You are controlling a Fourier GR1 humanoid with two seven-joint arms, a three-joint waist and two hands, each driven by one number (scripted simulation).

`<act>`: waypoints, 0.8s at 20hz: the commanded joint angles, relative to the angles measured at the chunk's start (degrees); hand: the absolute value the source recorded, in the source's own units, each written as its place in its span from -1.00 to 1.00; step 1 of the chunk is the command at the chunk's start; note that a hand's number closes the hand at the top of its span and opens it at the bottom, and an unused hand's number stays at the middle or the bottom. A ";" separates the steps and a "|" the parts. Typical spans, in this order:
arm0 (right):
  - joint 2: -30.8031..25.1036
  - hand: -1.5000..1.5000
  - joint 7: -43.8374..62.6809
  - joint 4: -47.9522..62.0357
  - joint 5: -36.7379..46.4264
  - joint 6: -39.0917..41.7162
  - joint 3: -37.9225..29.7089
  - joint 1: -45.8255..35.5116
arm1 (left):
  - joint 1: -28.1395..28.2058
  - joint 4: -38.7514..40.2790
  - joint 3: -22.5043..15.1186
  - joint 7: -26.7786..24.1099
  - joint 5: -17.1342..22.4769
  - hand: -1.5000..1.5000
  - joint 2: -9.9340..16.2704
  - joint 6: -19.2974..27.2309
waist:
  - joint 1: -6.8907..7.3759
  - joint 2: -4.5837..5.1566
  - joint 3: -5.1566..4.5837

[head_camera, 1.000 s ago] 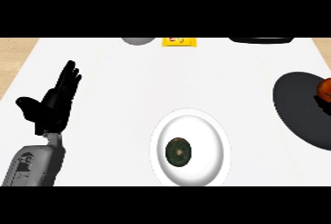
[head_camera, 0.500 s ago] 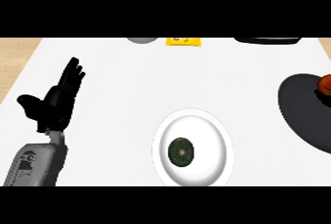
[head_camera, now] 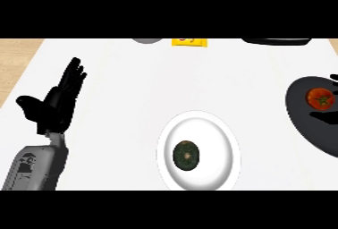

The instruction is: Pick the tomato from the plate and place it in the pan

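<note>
The tomato (head_camera: 320,98) lies in the dark pan (head_camera: 310,123) at the right edge. The white plate (head_camera: 218,134) holds a dark green round thing (head_camera: 186,154). The left hand (head_camera: 56,105) rests open at the left, fingers straight up.

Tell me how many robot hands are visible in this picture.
2: the left hand, open with fingers up, at the view's left beside the counter's edge. The right hand is partly in view at the right edge.
</note>
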 commanded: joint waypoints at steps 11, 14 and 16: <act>-6.01 -1.00 -16.62 7.17 -14.46 10.24 -12.71 2.94 | 0.90 -1.43 0.49 0.96 -1.25 0.00 -0.37 1.82 | -2.53 -0.90 -0.12; -8.64 -1.00 -17.57 7.98 -16.68 20.39 -13.32 4.69 | 1.37 0.19 -0.48 -0.51 -2.72 0.00 -2.23 3.36 | -3.38 -1.18 -0.25; -11.48 -1.00 -22.59 8.02 -17.72 28.10 -13.69 10.54 | 3.55 -1.68 1.45 0.05 -0.15 0.00 0.42 0.20 | -3.80 -1.49 -0.27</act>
